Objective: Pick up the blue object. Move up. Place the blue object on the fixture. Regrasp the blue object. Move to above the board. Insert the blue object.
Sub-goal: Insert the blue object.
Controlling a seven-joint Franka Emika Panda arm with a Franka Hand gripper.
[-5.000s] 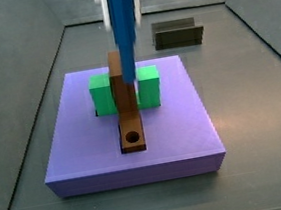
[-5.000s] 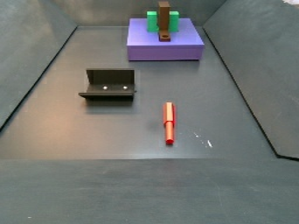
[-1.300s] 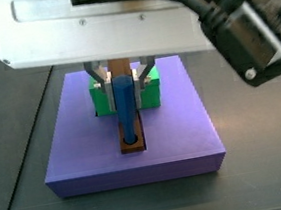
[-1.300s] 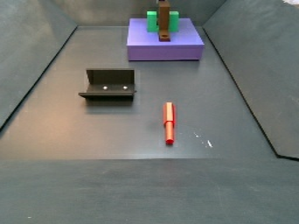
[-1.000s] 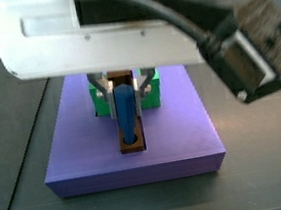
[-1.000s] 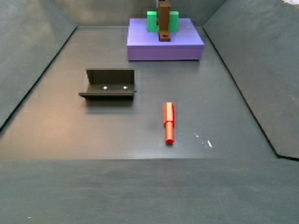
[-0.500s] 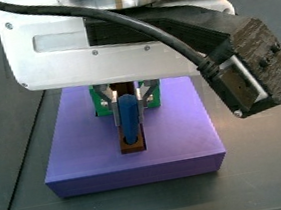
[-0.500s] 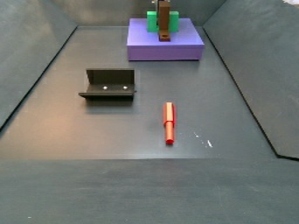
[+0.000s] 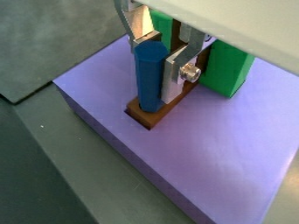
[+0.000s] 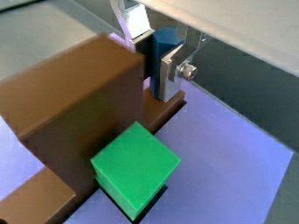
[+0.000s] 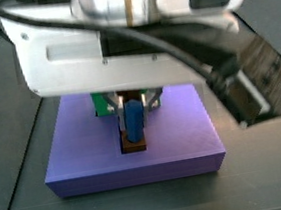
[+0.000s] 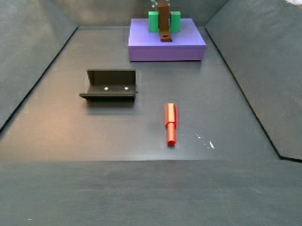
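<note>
The blue object (image 9: 149, 77) is a slim blue peg standing upright between the silver fingers (image 9: 177, 73) of my gripper (image 9: 159, 63), which is shut on it. Its lower end meets the near end of the brown bar (image 9: 149, 115) on the lavender board (image 9: 198, 166), at the bar's round hole. Both wrist views show this grip, with the peg (image 10: 163, 61) beside the tall brown bar (image 10: 70, 105). In a side view the white gripper body (image 11: 126, 40) hangs low over the board (image 11: 85, 162), the peg (image 11: 133, 124) showing beneath it. The fixture (image 12: 109, 85) stands empty on the floor.
A green block (image 10: 135, 170) sits on the board against the brown bar. A small red peg (image 12: 171, 124) lies on the dark floor to the right of the fixture. Grey walls ring the floor, and the board (image 12: 167, 48) lies at the far end.
The gripper has come down over the board with the blue peg, whose lower end has sunk toward the hole in the brown bar. Fixture and red peg have not moved.
</note>
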